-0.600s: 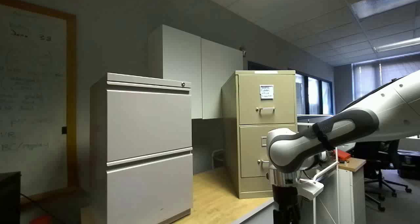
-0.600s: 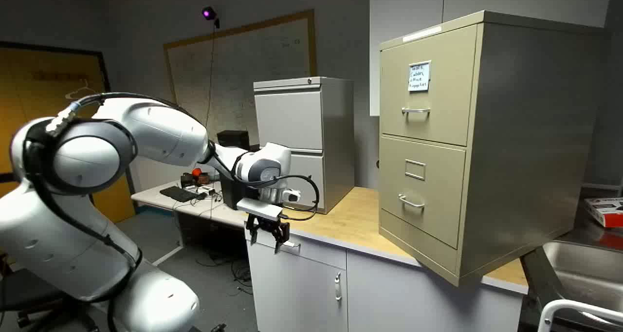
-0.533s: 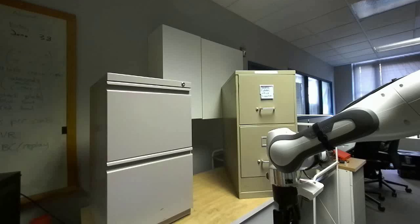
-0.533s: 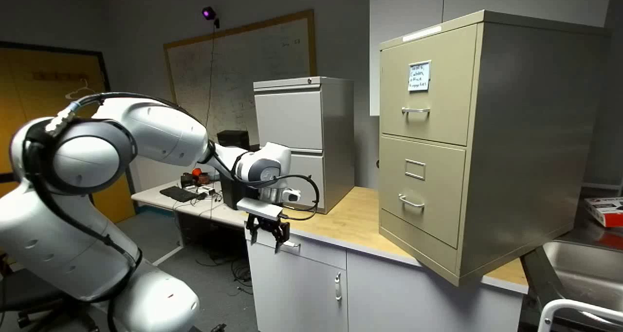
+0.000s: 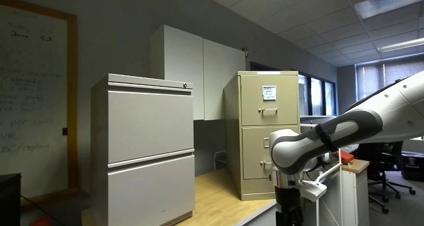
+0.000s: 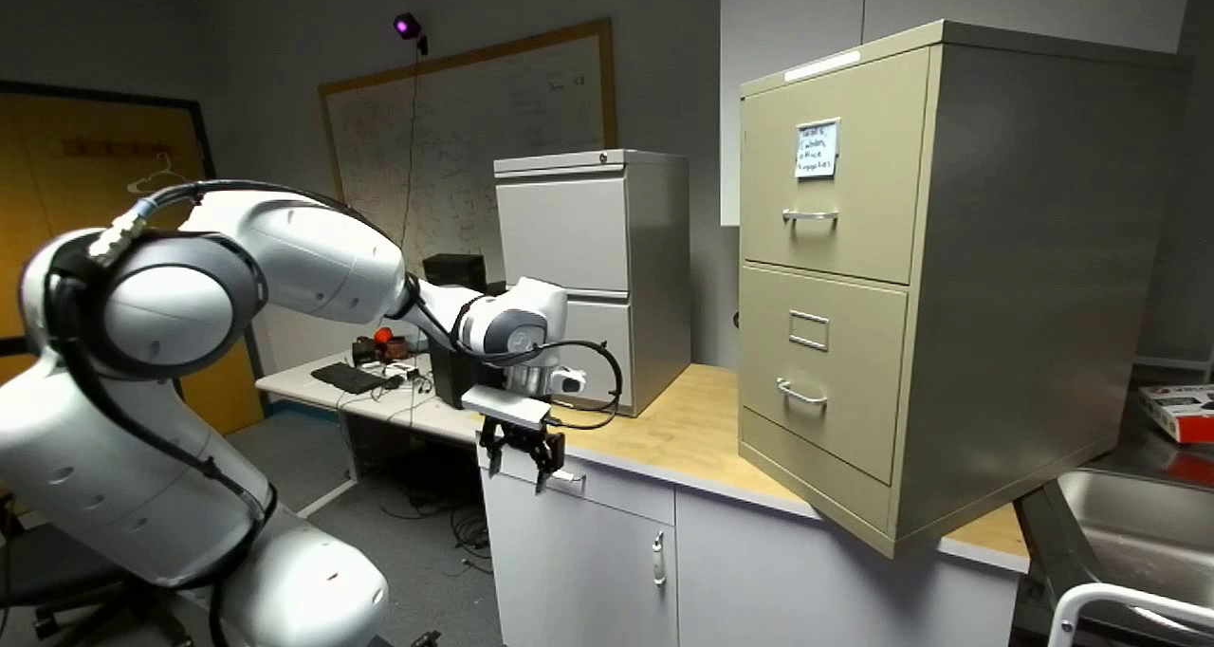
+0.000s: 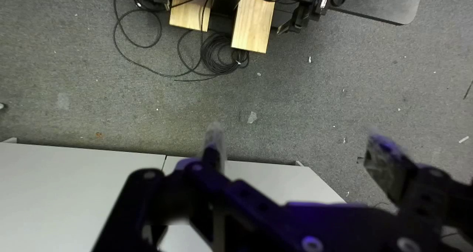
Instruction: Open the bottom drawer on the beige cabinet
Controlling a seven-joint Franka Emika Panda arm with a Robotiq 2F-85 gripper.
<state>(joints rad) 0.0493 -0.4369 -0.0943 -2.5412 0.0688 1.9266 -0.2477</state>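
Observation:
The beige cabinet (image 6: 1039, 277) stands upright on the counter; it also shows in an exterior view (image 5: 232, 136). Its bottom drawer (image 6: 858, 372) is shut, with a bare label holder (image 6: 809, 330) and a small metal handle (image 6: 801, 394). The arm partly covers the bottom drawer (image 5: 253, 143) in an exterior view. The upper drawer (image 6: 877, 192), with its white paper (image 6: 817, 150), is shut too. My gripper (image 6: 518, 477) points down in front of the counter, well apart from the handle. In the wrist view the gripper (image 7: 295, 132) has its fingers wide apart, with only floor between the tips.
A pale grey cabinet (image 6: 564, 234) stands on the wooden counter (image 6: 697, 419) beside the beige one. The lower white cupboards (image 6: 583, 571) have a handle (image 6: 658, 560). A sink (image 6: 1138, 524) and a white rail (image 6: 1129, 604) lie right of the beige cabinet. Cables (image 7: 221, 60) lie on the floor.

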